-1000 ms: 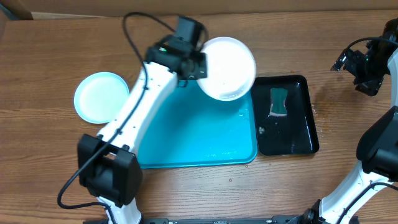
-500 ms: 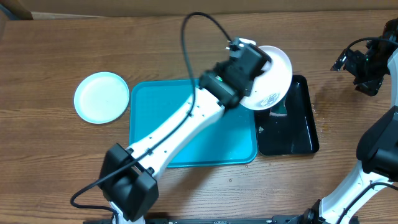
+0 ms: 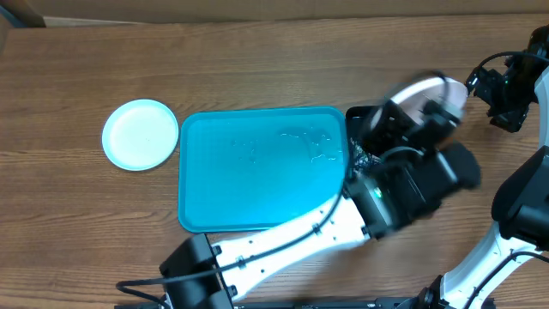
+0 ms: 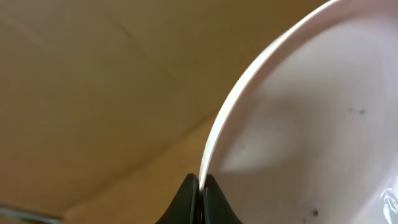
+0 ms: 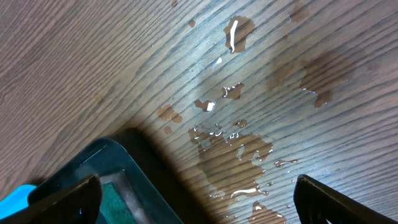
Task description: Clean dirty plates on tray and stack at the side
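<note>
My left gripper [image 3: 401,110] is shut on the rim of a white plate [image 3: 431,88], holding it tilted in the air over the black tray at the right. In the left wrist view the plate's thin edge sits pinched between the two black fingertips [image 4: 200,188], and the plate [image 4: 305,118] shows small dark specks. A pale blue plate [image 3: 140,135] lies flat on the table left of the turquoise tray [image 3: 249,184], which holds only water drops. My right gripper [image 3: 500,93] hangs open at the far right, with nothing between its fingers [image 5: 62,198].
The black tray [image 3: 354,115] is mostly hidden under my left arm; its corner [image 5: 127,171] and a green sponge [image 5: 115,205] show in the right wrist view. Water puddles [image 5: 236,149] lie on the wooden table beside it.
My left arm has swung the white plate to the right, from the turquoise tray's back edge to above the black tray. The right arm has not moved.
</note>
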